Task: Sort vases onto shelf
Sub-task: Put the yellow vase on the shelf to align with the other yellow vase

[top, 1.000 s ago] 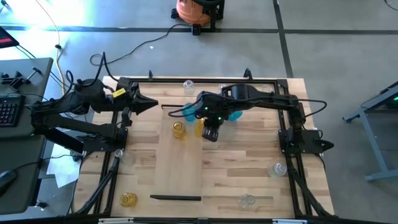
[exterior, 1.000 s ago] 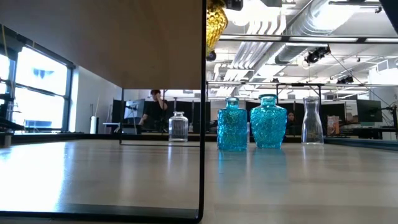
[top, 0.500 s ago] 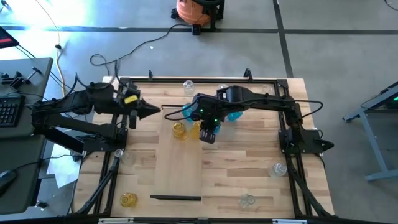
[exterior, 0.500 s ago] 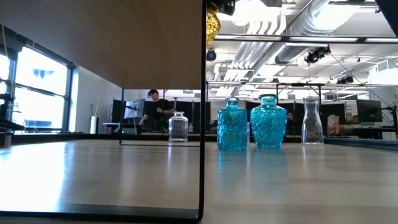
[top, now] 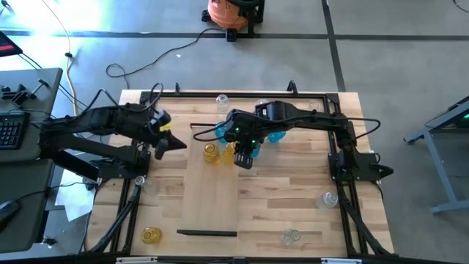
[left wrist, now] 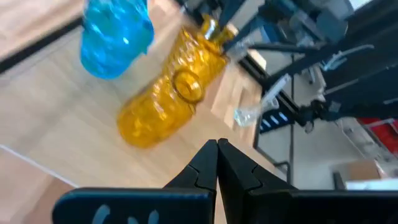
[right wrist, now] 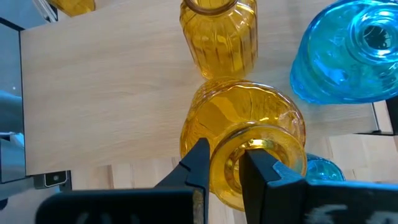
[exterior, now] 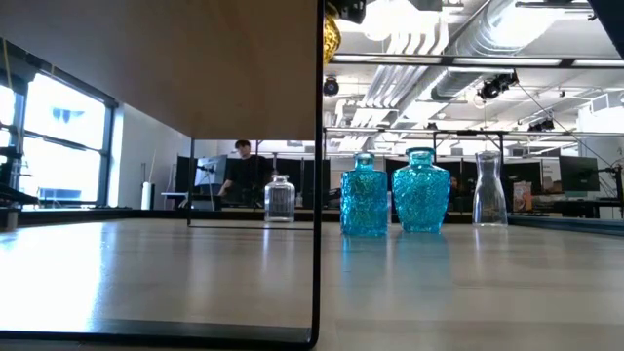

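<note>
- A yellow vase [right wrist: 249, 140] is pinched at its rim by the right gripper [right wrist: 225, 167], one finger inside the mouth and one outside; in the high view this gripper [top: 244, 156] sits over the far right part of the shelf [top: 212, 192]
- A second yellow vase [top: 211, 152] stands on the shelf just beside the held one, toward the left arm; the right wrist view shows its ribbed body [right wrist: 219, 32] close to the held vase, and whether they touch cannot be told
- Two blue vases [exterior: 366, 195] [exterior: 420, 191] stand close together just past the shelf's right edge; one blue body [right wrist: 349, 53] lies close beside the held vase
- The pale shelf runs from the middle of the table toward its near edge, with a thin dark strip [top: 207, 233] at the near short end; most of its surface nearer than the yellow vases is bare
- Clear vases are spread out well apart: one at the far edge [top: 222, 102], one near the right arm's base [top: 327, 199], one near the front edge [top: 291, 236]
- Another yellow vase [top: 151, 235] stands at the near left corner of the table [top: 293, 191], well apart from the shelf
- The left gripper [top: 176, 143] is pressed closed on nothing and hangs over the table left of the shelf, pointing toward the yellow vases; its closed fingertips [left wrist: 217, 149] face them
- A person [exterior: 241, 168] shows in the room beyond the table
</note>
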